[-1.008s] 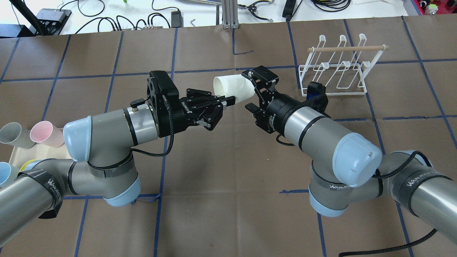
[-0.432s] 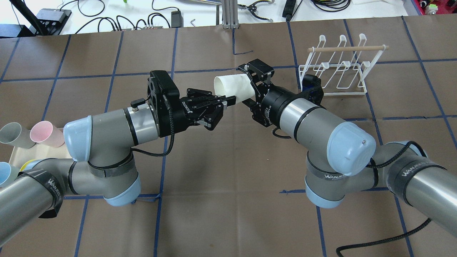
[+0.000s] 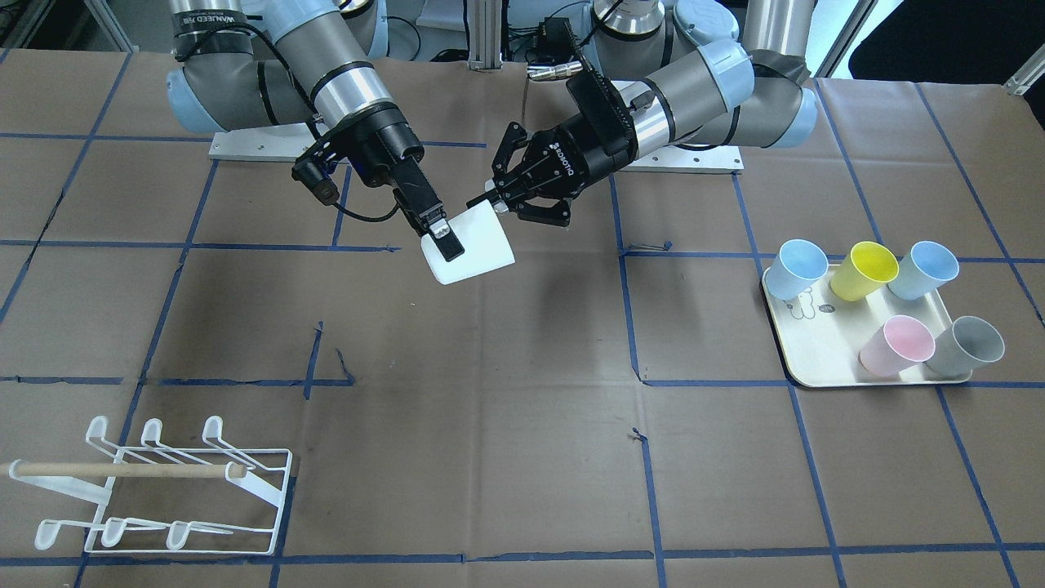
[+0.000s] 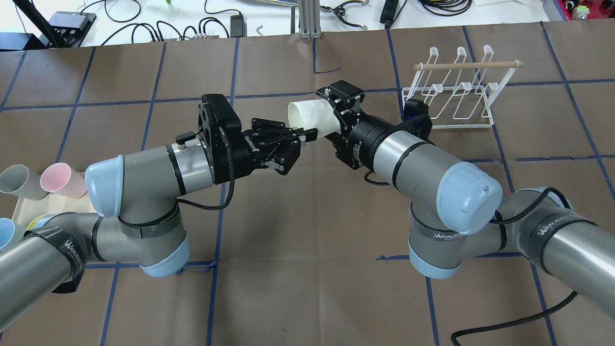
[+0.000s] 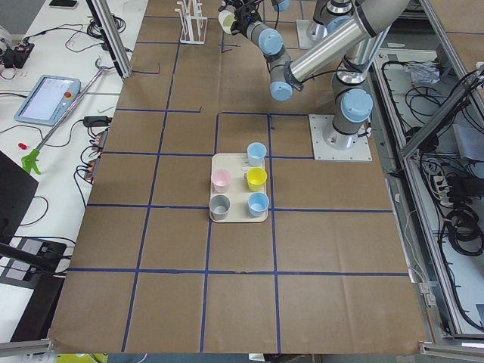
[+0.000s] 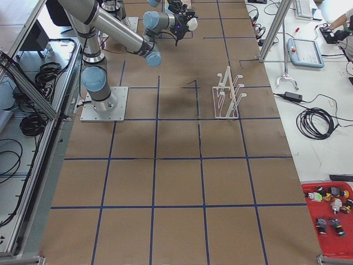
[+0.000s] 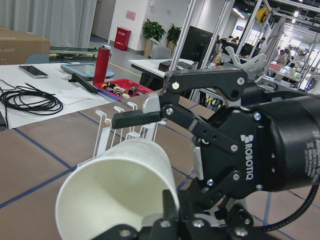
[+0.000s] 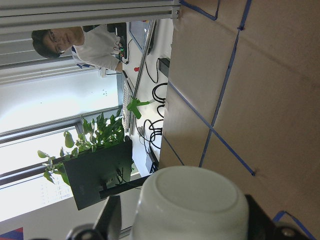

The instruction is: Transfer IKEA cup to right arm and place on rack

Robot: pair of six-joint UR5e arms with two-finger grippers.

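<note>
The white cup (image 4: 311, 115) hangs on its side in the air above the middle of the counter (image 3: 490, 425), between the two grippers. The left gripper (image 4: 303, 135) is clamped on the cup's rim, one finger inside the mouth and one against the outer wall. The right gripper (image 4: 338, 117) meets the closed end: its fingers (image 4: 345, 93) are spread and straddle the cup's base, one above and one below. In the left wrist view a gap shows between the upper finger and the cup's wall, so they enclose the cup without pressing it. In the right wrist view the cup's round base fills the space between them.

The rack (image 4: 462, 86), with a wooden dowel (image 4: 466, 66) across its top, stands on the counter well apart from the cup, on the robot's right toward the far edge. In the overhead view the right arm (image 4: 423, 163) and its wrist camera (image 4: 417, 117) lie between cup and rack, the camera overlapping the rack's near corner.

On the robot's left a cream tray (image 3: 816, 363) carries a light blue cup (image 3: 796, 268), a yellow cup (image 3: 864, 269), a second light blue cup (image 3: 922, 269), a pink cup (image 3: 896, 345) and a grey cup (image 3: 967, 347), mouths up.
</note>
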